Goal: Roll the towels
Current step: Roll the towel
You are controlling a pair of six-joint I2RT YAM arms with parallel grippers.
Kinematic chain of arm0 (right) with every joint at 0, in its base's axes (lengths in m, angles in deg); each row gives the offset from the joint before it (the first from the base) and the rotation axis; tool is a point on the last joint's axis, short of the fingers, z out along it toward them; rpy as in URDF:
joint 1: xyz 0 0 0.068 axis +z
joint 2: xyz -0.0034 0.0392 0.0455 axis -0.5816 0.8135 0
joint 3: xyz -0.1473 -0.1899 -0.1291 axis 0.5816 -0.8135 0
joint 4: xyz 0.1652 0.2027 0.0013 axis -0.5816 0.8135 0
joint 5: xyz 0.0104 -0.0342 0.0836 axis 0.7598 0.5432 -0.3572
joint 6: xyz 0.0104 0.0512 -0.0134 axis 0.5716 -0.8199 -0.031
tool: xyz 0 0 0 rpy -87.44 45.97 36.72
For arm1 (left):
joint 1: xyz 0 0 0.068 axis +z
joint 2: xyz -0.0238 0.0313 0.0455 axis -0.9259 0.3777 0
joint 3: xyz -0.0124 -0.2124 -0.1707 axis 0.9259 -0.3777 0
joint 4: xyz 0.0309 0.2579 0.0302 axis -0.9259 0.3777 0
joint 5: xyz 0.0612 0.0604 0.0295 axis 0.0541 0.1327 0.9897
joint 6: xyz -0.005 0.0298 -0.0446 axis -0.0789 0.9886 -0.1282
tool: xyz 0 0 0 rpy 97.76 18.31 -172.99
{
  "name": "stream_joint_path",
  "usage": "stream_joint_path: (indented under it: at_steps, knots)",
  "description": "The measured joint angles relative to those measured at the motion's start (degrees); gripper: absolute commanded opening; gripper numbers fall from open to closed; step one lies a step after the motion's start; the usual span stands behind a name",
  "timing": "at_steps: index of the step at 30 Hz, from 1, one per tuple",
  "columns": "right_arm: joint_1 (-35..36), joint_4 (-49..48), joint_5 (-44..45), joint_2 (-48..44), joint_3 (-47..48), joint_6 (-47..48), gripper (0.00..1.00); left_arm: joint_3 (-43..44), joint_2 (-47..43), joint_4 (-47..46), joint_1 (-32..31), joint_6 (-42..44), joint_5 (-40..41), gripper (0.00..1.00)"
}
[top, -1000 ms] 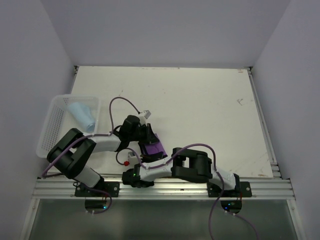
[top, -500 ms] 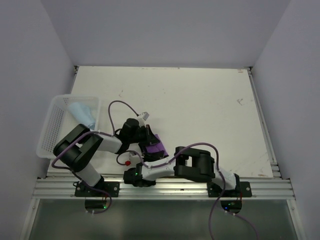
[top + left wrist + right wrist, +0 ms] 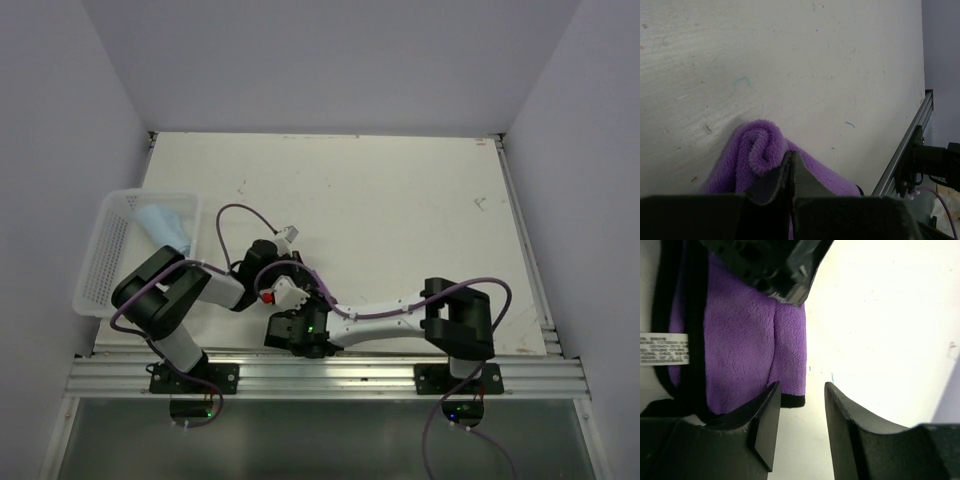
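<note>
The dark towel (image 3: 740,340) lies purple face up near the table's front edge, with a black border and a white tag (image 3: 662,350). One end is curled into a roll (image 3: 760,147). My left gripper (image 3: 791,156) is shut, its tips pinching the cloth beside that roll. My right gripper (image 3: 801,386) is open at the towel's near corner, holding nothing. In the top view both grippers, left (image 3: 298,272) and right (image 3: 288,300), crowd over this towel and hide it. The light blue towel (image 3: 165,222) lies in the white basket (image 3: 100,270).
The basket stands at the table's left edge. An aluminium rail (image 3: 330,378) runs along the near edge, just behind the right wrist, and also shows at the right of the left wrist view. Walls enclose the table on three sides.
My right gripper has opened and let go of the towel while its elbow swung out to the right. My left gripper has closed fully on the cloth.
</note>
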Motion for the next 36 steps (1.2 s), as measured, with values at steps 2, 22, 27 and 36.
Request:
stream_joint_path:
  at_steps: [2,22,27,36]
  knots:
    - [-0.50,-1.68,-1.57,-3.41,-1.14,-0.68,0.47,-0.02,-0.02,-0.13,-0.04,0.00,0.04,0.01]
    - [-21.88,-23.61,-34.71,-33.03,-23.56,-7.87,0.45,-0.28,-1.60,1.68,-0.24,0.11,1.92,0.01]
    - [-27.04,-28.94,-45.07,-31.54,-26.03,-11.39,0.47,-0.28,-1.75,1.92,-0.24,0.13,2.01,0.01]
    - [-27.56,-32.76,-50.84,-26.03,-29.00,-12.41,0.47,-0.28,-2.05,2.40,-0.24,0.13,2.14,0.01]
